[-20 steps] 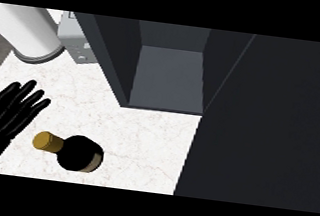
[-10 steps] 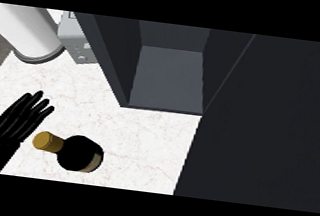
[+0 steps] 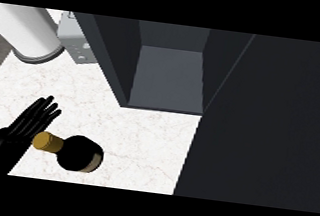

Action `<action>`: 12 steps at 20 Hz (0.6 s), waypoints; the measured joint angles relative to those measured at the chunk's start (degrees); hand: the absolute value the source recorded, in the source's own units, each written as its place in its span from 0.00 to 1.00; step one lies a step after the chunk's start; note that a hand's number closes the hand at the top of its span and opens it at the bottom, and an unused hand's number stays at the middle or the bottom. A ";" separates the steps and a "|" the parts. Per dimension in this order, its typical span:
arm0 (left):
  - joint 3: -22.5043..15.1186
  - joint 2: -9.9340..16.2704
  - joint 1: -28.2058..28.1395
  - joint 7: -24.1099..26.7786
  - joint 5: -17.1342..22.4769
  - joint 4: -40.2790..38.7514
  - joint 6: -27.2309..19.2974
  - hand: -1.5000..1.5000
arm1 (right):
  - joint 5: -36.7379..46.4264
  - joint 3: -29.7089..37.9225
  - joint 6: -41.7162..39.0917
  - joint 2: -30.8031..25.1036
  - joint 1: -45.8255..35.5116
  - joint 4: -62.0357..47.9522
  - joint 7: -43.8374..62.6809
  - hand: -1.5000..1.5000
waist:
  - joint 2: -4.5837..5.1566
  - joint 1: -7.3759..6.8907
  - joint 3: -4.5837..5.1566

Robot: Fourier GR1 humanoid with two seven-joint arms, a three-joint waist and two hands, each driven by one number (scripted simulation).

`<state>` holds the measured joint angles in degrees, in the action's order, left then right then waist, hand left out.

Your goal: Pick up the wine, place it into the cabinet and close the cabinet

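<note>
- Counter of pale marble fills the lower left of my head view, with a grey strip of floor past its left edge.
- I see a white cylinder standing upright in the upper left corner, its grey end toward the counter.
- Just beside that cylinder, against the cabinet's left wall, is a small grey box; I cannot tell what it is.
- My view shows the cabinet open at the top middle, with dark walls and a grey floor inside; I see nothing resting on that floor.
- A wide dark panel, the cabinet door as far as I can tell, covers the whole right side and hides the counter beneath it.
- I find the wine bottle on the counter at the lower left, well apart from the cabinet opening, its gold cap pointing left.
- My left hand comes in from the lower left with fingers straight and spread, released, just beside the bottle's cap; I cannot tell whether it touches.
- My right hand does not show.
</note>
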<state>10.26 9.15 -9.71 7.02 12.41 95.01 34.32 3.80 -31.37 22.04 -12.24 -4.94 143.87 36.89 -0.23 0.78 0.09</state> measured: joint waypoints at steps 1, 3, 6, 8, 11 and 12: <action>0.04 0.16 0.07 1.19 -0.84 -1.37 0.43 0.00 | 0.09 -0.51 0.31 -0.11 0.34 -0.06 -0.34 0.00 | 0.00 -0.01 0.00; 0.51 0.38 0.53 3.52 -2.29 -4.00 0.61 0.00 | 0.23 -1.34 0.50 -0.96 1.29 0.04 -1.33 0.00 | -0.03 0.14 0.00; 0.60 0.36 1.42 6.48 -4.31 -8.04 0.78 0.00 | 0.41 -1.50 1.30 -1.37 0.41 0.04 -0.31 0.00 | -0.02 0.11 0.01; 0.55 0.12 2.98 8.52 -6.21 -11.23 0.03 0.00 | 0.44 -0.96 1.28 -2.16 -0.15 0.12 -0.15 0.00 | 0.00 0.25 0.01; 0.78 -0.05 4.96 12.03 -8.48 -16.14 -0.91 0.00 | 0.63 -2.49 2.21 -2.07 0.18 -0.06 -0.99 0.00 | 0.02 0.20 0.00; 0.74 0.17 4.83 13.43 -9.26 -17.25 -0.82 0.00 | 0.70 -2.74 2.45 -2.25 0.40 -0.07 -1.24 0.00 | 0.01 0.17 0.00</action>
<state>11.01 9.33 -4.88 20.45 3.15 77.76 33.51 4.50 -34.11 24.49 -14.49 -4.54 143.80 35.65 -0.22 0.95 0.09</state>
